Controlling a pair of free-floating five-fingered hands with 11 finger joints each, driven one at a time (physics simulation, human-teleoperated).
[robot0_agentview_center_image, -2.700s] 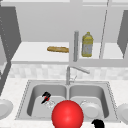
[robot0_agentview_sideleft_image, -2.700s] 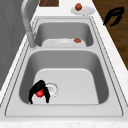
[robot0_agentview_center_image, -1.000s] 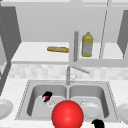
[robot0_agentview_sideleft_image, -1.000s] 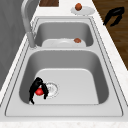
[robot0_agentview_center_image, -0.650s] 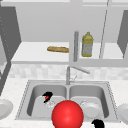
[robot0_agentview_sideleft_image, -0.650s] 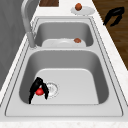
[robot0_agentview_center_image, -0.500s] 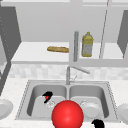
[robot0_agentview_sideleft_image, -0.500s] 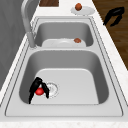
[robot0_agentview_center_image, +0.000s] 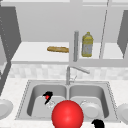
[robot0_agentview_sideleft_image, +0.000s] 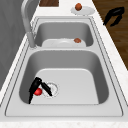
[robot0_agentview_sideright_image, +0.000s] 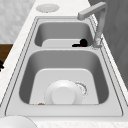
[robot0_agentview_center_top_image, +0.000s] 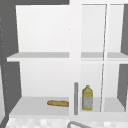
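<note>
Red ball (robot0_agentview_sideleft_image: 38, 91), small and partly covered by dark fingers, lay on the floor of the left sink basin (robot0_agentview_sideleft_image: 75, 62) just beside the drain (robot0_agentview_sideleft_image: 52, 89). The left hand (robot0_agentview_sideleft_image: 35, 87) had its fingers spread open over it; in the front view that same left hand (robot0_agentview_center_image: 47, 96) showed a red spot at its middle, and in the right side view it was half hidden behind the divider between the basins. The right hand (robot0_agentview_sideleft_image: 113, 15) hung over the wooden floor beyond the tabletop (robot0_agentview_sideleft_image: 110, 47), fingers and thumb hanging relaxed and spread, holding nothing; the front view cut it off at the bottom edge (robot0_agentview_center_image: 98, 123). A large red sphere (robot0_agentview_center_image: 67, 115) blocked the sink's front rim there. A white plate (robot0_agentview_sideright_image: 63, 95) lay in the right basin, with a small brown thing at its edge, too small to name. A bottle (robot0_agentview_center_top_image: 87, 98) and a loaf (robot0_agentview_center_top_image: 58, 103) sat on the shelf.
</note>
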